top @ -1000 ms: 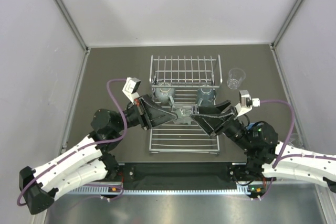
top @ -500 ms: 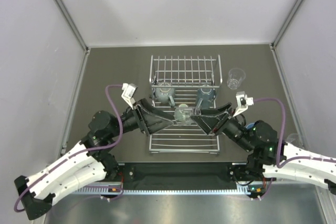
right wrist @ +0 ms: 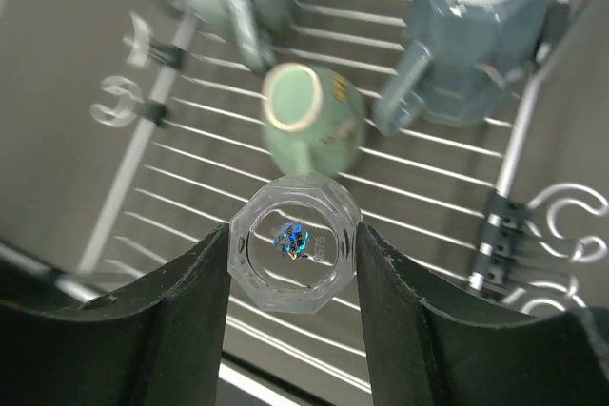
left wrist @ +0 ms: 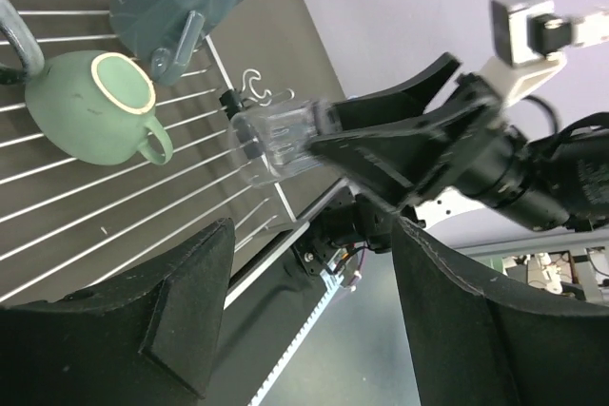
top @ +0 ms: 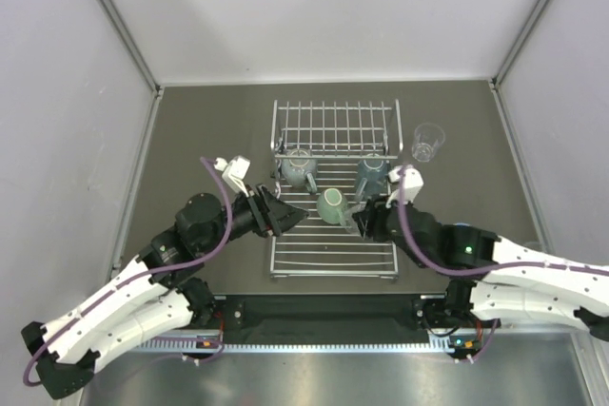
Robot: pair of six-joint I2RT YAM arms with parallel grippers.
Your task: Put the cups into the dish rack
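Observation:
The dish rack (top: 333, 252) lies flat mid-table with its hinged panel raised at the back. Three cups sit on it: a mint-green mug (top: 332, 205) (right wrist: 309, 116) upside down, and two grey-blue mugs (top: 299, 167) (top: 373, 174). My right gripper (top: 363, 220) (right wrist: 293, 235) is shut on a clear tumbler (right wrist: 293, 256) (left wrist: 276, 140), held over the rack's front bars just in front of the mint mug. My left gripper (top: 290, 216) (left wrist: 312, 230) stands open and empty at the rack's left side, apart from the tumbler. Another clear tumbler (top: 427, 141) stands upright on the table, right of the rack.
Small white C-shaped clips (right wrist: 119, 102) (right wrist: 571, 206) (left wrist: 257, 87) hang on the rack's side rails. Grey walls close in the table on both sides and at the back. The two wrists are close together over the rack's front half.
The left gripper has opened, let go of the clear tumbler and drawn back to the left. The right gripper keeps the tumbler and has turned down over the rack.

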